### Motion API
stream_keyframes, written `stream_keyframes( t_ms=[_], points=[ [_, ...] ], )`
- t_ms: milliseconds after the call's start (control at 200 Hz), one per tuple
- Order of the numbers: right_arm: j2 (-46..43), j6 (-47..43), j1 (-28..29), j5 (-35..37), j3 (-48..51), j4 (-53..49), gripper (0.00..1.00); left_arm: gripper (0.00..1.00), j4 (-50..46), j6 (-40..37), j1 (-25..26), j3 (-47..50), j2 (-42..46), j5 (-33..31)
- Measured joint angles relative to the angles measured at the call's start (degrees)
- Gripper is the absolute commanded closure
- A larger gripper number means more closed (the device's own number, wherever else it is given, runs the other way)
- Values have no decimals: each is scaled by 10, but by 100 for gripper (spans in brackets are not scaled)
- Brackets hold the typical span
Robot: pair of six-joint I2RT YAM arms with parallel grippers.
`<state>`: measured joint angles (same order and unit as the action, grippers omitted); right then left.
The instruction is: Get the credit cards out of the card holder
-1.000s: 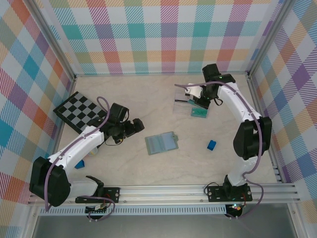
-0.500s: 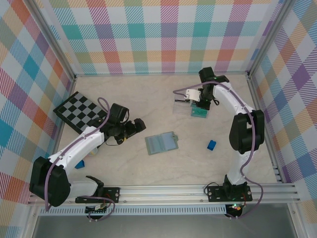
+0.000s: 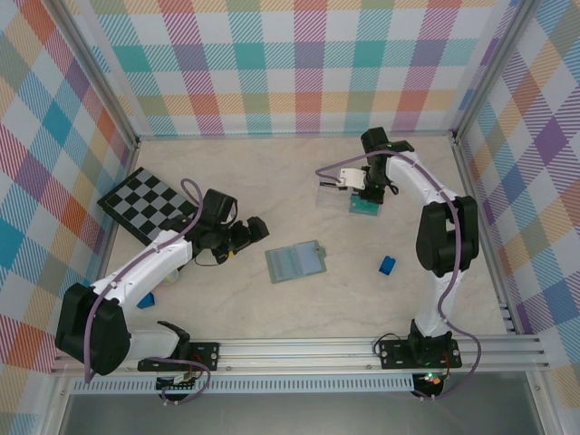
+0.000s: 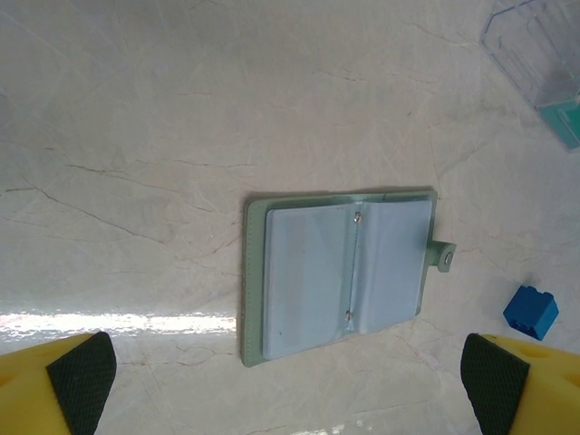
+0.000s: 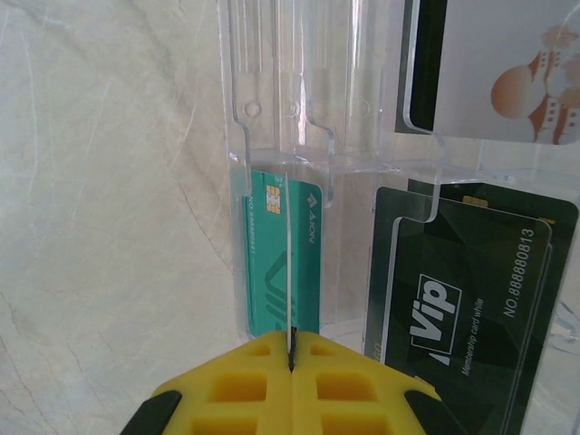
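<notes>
The card holder (image 3: 294,262) lies open and flat on the table, pale blue-grey inside up, snap tab to the right (image 4: 340,272). My left gripper (image 3: 249,231) hovers to its left, wide open, nothing between its fingers (image 4: 288,381). At the back right, my right gripper (image 3: 364,198) is over the clear tray (image 3: 331,195) and shut on a thin credit card seen edge-on (image 5: 288,272). In the tray lie a teal-green card (image 5: 304,263), a dark VIP card (image 5: 462,308) and a white card with an orange print (image 5: 507,72).
A small blue block (image 3: 387,265) sits right of the card holder, also in the left wrist view (image 4: 530,313). A checkerboard (image 3: 145,204) lies at the left, near the left arm. Another small blue piece (image 3: 145,299) lies by the left arm's base.
The right arm's wrist and elbow have shifted a little to the left over the tray, still shut on the card. The left arm has barely moved.
</notes>
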<state>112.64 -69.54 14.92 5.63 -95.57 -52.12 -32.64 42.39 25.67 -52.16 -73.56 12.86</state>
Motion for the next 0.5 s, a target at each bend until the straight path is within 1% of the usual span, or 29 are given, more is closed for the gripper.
stream_keyframes(
  t_ms=[270,500],
  points=[
    [3,-4,0,14,2,2,100,0,2,0,0,4,0,2],
    [19,-4,0,21,4,6,94,0,9,0,0,10,0,2]
  ],
)
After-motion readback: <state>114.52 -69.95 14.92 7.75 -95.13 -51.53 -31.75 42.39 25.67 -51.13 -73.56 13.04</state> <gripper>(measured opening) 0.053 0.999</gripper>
